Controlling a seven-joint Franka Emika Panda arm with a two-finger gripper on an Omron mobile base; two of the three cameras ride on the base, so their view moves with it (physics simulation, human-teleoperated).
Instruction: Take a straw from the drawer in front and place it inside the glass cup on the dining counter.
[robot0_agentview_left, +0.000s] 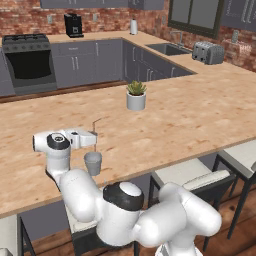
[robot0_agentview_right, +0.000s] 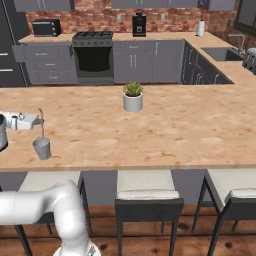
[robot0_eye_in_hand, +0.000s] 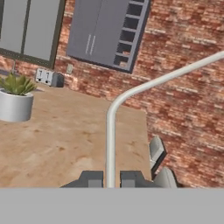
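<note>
My gripper (robot0_agentview_left: 93, 136) (robot0_agentview_right: 38, 120) reaches sideways over the dining counter (robot0_agentview_left: 190, 125) (robot0_agentview_right: 175, 130), shut on the straw (robot0_agentview_left: 95, 131) (robot0_agentview_right: 42, 127). The thin straw hangs upright from the fingers, with a short bend at its top. Its lower end is right above the rim of the glass cup (robot0_agentview_left: 93, 163) (robot0_agentview_right: 42, 148), a small grey tumbler near the counter's front edge. In the hand view the straw (robot0_eye_in_hand: 110, 144) rises from between the fingertips (robot0_eye_in_hand: 92, 178) of the gripper (robot0_eye_in_hand: 111, 179) and curves off to the right. The drawer is out of view.
A white pot with a green plant (robot0_agentview_left: 136, 100) (robot0_agentview_right: 133, 101) (robot0_eye_in_hand: 15, 105) stands mid-counter, beyond the cup. Padded stools (robot0_agentview_left: 195, 175) (robot0_agentview_right: 147, 192) line the counter's near edge. The back kitchen counter carries a toaster (robot0_agentview_left: 208, 52) and a sink (robot0_agentview_right: 222, 54).
</note>
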